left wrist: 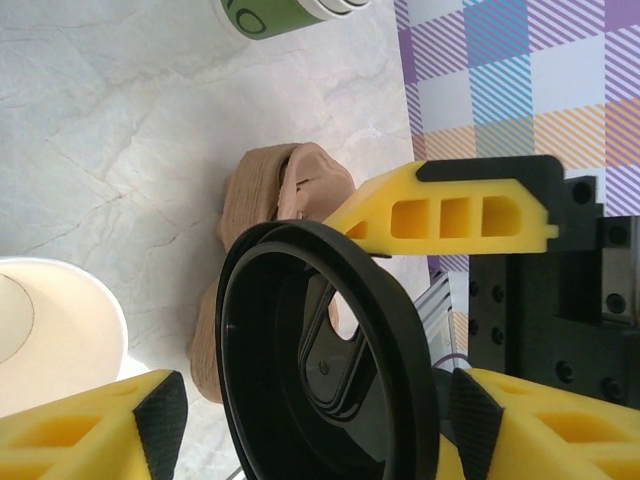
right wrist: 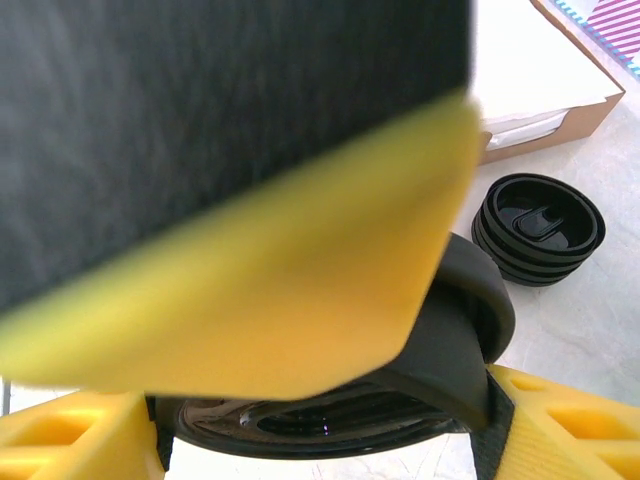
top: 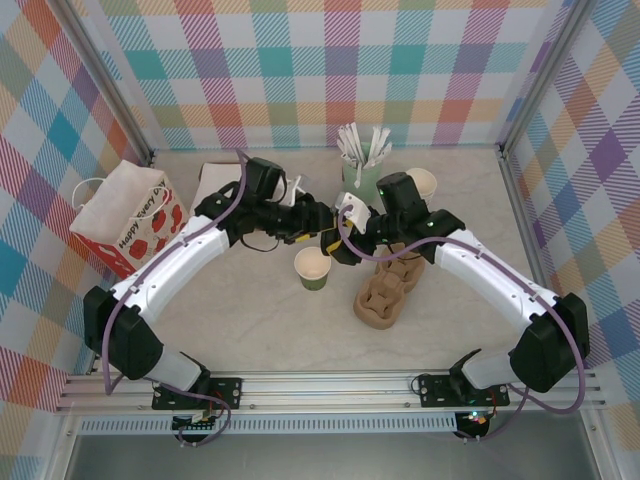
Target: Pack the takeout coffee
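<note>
A green paper cup (top: 312, 268) stands lidless on the table, its pale inside (left wrist: 40, 330) showing in the left wrist view. Just above and behind it both grippers meet around one round black lid (left wrist: 320, 370). My right gripper (right wrist: 320, 440) is shut on the lid (right wrist: 440, 330); one of its yellow fingers (left wrist: 440, 215) presses on the rim. My left gripper (left wrist: 320, 425) stands open around the same lid, with a gap on one side. From above, the left gripper (top: 328, 243) and right gripper (top: 350, 232) are nose to nose.
A brown pulp cup carrier (top: 385, 290) lies right of the cup. Stacked green cups (top: 422, 183) and a pot of white stirrers (top: 360, 165) stand at the back. A strawberry paper bag (top: 125, 215) and white box (top: 222, 180) are left. Spare black lids (right wrist: 540, 230) sit stacked.
</note>
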Available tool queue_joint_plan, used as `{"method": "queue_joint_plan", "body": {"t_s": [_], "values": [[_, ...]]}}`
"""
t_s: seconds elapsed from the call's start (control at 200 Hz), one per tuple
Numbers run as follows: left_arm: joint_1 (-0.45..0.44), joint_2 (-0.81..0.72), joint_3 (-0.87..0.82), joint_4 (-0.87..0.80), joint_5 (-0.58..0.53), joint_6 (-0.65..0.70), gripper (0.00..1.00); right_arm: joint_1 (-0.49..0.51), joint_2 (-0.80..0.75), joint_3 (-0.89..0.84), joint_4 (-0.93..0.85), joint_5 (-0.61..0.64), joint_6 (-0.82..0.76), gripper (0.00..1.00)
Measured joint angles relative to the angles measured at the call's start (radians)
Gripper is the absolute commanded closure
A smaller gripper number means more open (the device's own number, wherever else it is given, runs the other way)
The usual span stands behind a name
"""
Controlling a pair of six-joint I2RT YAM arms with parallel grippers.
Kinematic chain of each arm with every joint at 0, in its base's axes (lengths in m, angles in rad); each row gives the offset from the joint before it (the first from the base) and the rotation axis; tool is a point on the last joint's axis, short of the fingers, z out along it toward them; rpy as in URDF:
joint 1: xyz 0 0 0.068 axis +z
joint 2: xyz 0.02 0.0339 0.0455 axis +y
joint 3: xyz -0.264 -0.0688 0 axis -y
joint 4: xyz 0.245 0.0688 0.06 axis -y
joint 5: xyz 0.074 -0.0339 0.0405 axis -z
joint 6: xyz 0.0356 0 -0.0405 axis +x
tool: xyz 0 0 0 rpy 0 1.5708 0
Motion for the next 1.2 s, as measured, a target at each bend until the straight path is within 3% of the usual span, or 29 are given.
{"method": "queue_joint_plan", "body": {"t_s": [0.48, 0.815, 1.0, 1.205], "values": [[-0.013, 0.010, 0.007, 0.048, 0.046, 0.022, 0.80, 0.001, 0.001, 0.014, -0.015, 0.019, 0.027, 0.22], [-0.016, -0.003, -0.001, 0.050, 0.016, 0.021, 0.86, -0.010, -0.086, -0.054, 0.019, 0.001, 0.045, 0.00], [-0.003, -0.049, -0.049, 0.103, 0.035, -0.008, 0.89, -0.057, -0.249, -0.219, 0.129, -0.051, 0.050, 0.00], [0.031, -0.087, -0.095, 0.207, 0.102, -0.097, 0.91, -0.101, -0.390, -0.438, 0.437, -0.122, 0.081, 0.00]]}}
